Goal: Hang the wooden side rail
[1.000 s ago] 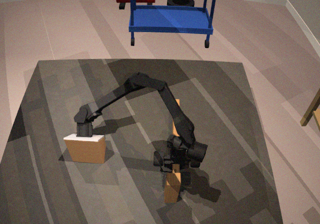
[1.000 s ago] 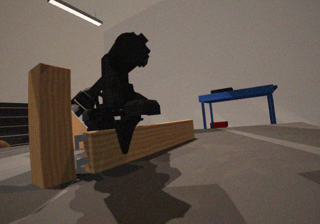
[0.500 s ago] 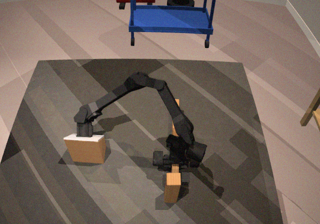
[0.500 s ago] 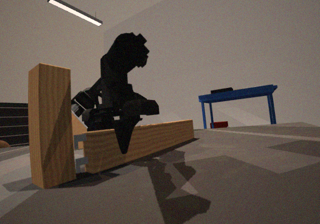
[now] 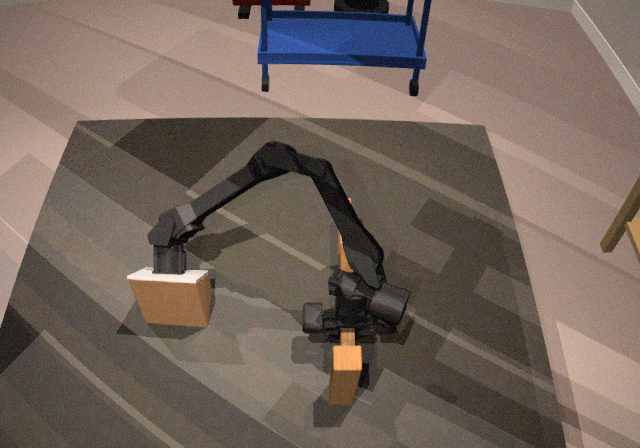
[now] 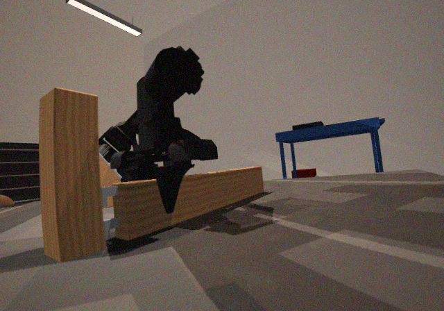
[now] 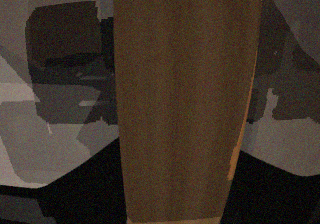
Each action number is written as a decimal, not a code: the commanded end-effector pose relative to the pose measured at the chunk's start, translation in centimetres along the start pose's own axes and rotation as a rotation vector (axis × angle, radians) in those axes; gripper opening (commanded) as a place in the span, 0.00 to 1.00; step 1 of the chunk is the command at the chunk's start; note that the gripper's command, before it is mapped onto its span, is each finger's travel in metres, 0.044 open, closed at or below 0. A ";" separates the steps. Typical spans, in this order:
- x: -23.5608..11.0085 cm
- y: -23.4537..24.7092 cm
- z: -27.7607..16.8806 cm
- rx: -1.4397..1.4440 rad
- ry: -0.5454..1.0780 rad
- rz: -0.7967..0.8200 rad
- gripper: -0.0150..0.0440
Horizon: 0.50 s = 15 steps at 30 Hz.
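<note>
Black and two-fingered, the tool [image 6: 168, 193] straddles the long wooden side rail [image 6: 215, 189] from above, near its hooked end, with its fingers partly closed and clamped on the rail's two faces; one dark tapered finger [image 6: 169, 187] lies flat against the near face in the exterior view. In the wrist view the rail [image 7: 187, 98] fills the middle of the frame from top to bottom.

Left of the grip, at the lower left of the exterior view, two grey steel hooks [image 6: 109, 191] project from the rail's end toward the upright wooden headboard post [image 6: 69, 171]. They seem close to the post, but whether they have entered its slot cannot be told, and the pins are hidden. From above, the post [image 5: 345, 373] stands just below the tool at lower centre, with the rail running up the frame beneath the dark jointed arm [image 5: 289, 166].

Judging by this, the grasp is just made and the hanging has yet to begin. Next, the hooked end likely needs a small lift, a push into the slot and a lowering onto the pins, while the far end stays on the dark patterned bench [image 6: 322, 228].
</note>
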<state>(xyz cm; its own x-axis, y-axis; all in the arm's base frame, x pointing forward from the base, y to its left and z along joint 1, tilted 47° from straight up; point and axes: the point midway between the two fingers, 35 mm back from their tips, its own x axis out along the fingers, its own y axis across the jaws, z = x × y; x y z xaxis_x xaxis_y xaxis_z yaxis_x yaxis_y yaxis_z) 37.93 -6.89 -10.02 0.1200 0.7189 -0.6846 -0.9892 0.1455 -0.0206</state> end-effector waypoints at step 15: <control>-0.1 0.9 0.0 -0.005 -0.003 0.000 0.25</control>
<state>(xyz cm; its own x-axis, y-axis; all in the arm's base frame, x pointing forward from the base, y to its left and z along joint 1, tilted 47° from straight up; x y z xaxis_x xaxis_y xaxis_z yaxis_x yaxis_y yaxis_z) 37.31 -6.79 -10.03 0.1206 0.7198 -0.6836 -0.9891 0.1458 -0.0210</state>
